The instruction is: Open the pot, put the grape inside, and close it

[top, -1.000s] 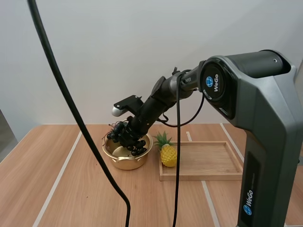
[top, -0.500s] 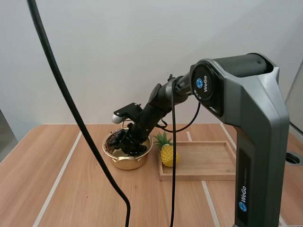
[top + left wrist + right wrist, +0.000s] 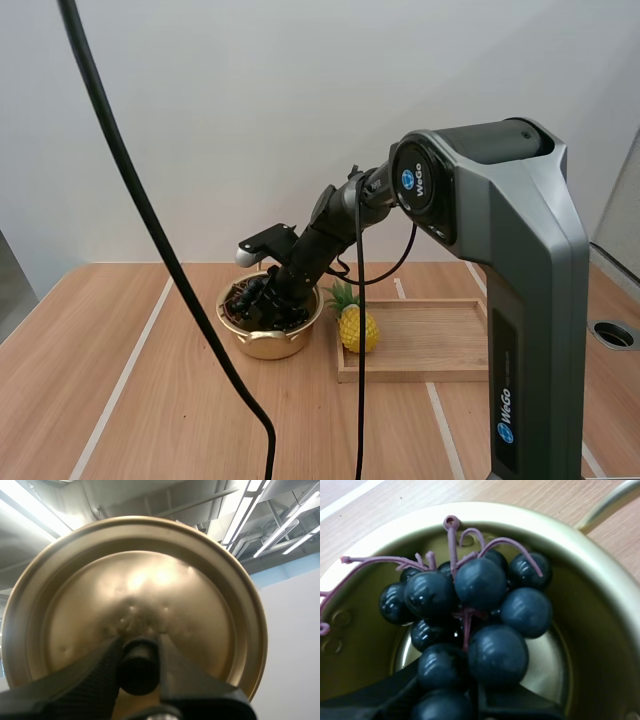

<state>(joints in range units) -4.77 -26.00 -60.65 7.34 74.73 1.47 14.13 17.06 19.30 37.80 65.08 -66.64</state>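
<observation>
The lid [image 3: 135, 595] is clamped in the left fingers [image 3: 92, 677] — grapes [image 3: 475, 610] are being released by the right fingers [image 3: 375, 699] inside the pot [image 3: 600, 630].

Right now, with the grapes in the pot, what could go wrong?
The grapes sit in the right fingers inside the pot; a stem could catch on them and drag the bunch out on retreat. The left fingers pinch the lid only by its knob, so it might tilt or slip when lowered.

Dark grape bunch [image 3: 480, 585] w/ purple stems in open gold pot [image 3: 265, 343]; lid [image 3: 150, 587] (blk knob) off
</observation>
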